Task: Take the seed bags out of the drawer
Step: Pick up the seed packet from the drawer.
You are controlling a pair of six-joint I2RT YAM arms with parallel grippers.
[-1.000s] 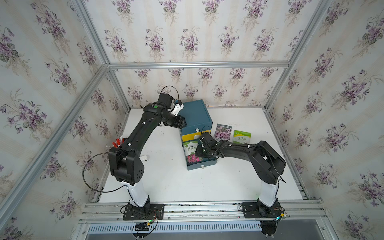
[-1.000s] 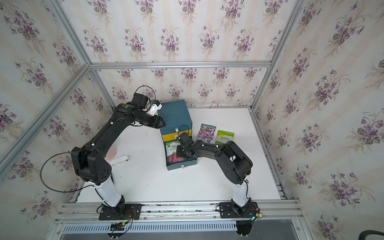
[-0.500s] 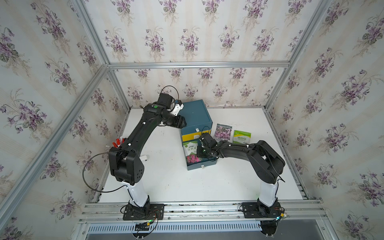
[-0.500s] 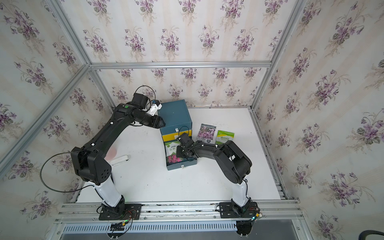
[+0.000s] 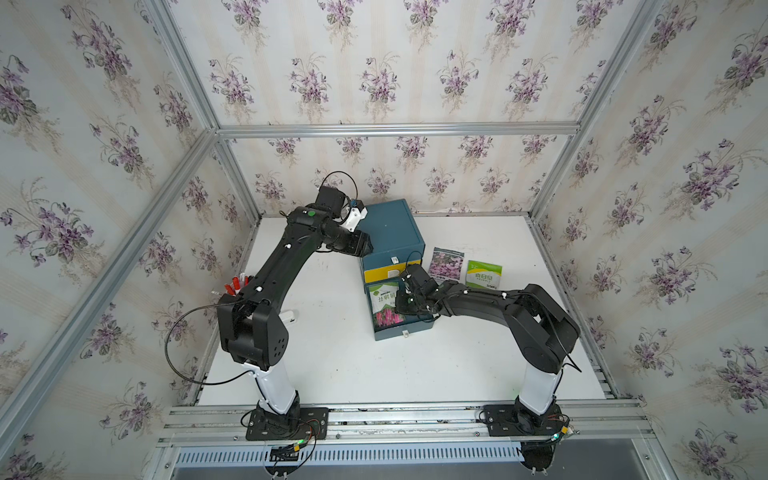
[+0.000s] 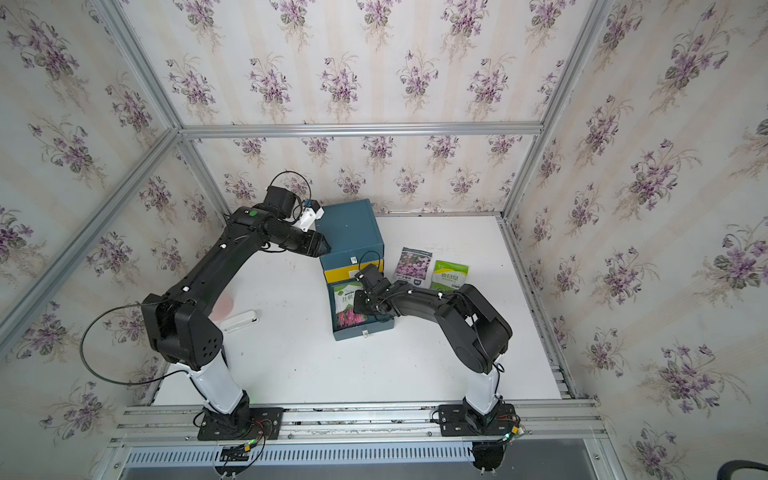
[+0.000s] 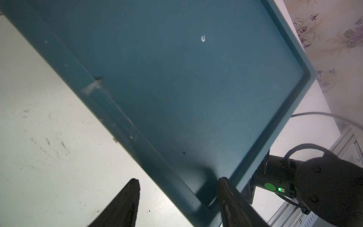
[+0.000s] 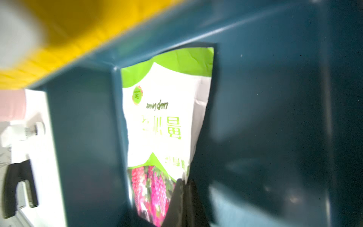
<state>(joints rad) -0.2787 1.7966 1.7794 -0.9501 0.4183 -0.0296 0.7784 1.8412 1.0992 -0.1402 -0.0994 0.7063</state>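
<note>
Nearest you, the white table (image 5: 374, 374) gives open room between the two arm bases, right up to the front wall of the pulled-out teal drawer (image 5: 403, 332). Inside, along the drawer's left side, is the green-and-white seed bag (image 5: 384, 305). It is glossy, with a green arc on top, a white panel with green lettering, and pink flower spikes below.

Your right gripper (image 8: 182, 186) reaches in from the right with its jaws closed together. It appears to pinch the bag's edge by the pink flowers, though the wrist view is blurred there. The drawer's walls hem the bag in at the sides, and the space above it is open.

Farther back on the right, the grey-topped seed bag (image 5: 448, 262) and the second green-and-white seed bag (image 5: 483, 274) lie flat on the table, just beside each other and clear of the drawer. Behind the drawer stands the teal cabinet (image 5: 388, 226), with its yellow drawer (image 5: 380, 272) shut. Your left gripper (image 7: 176, 180) sits at the cabinet's top left front corner, jaws parted astride the rim.
</note>
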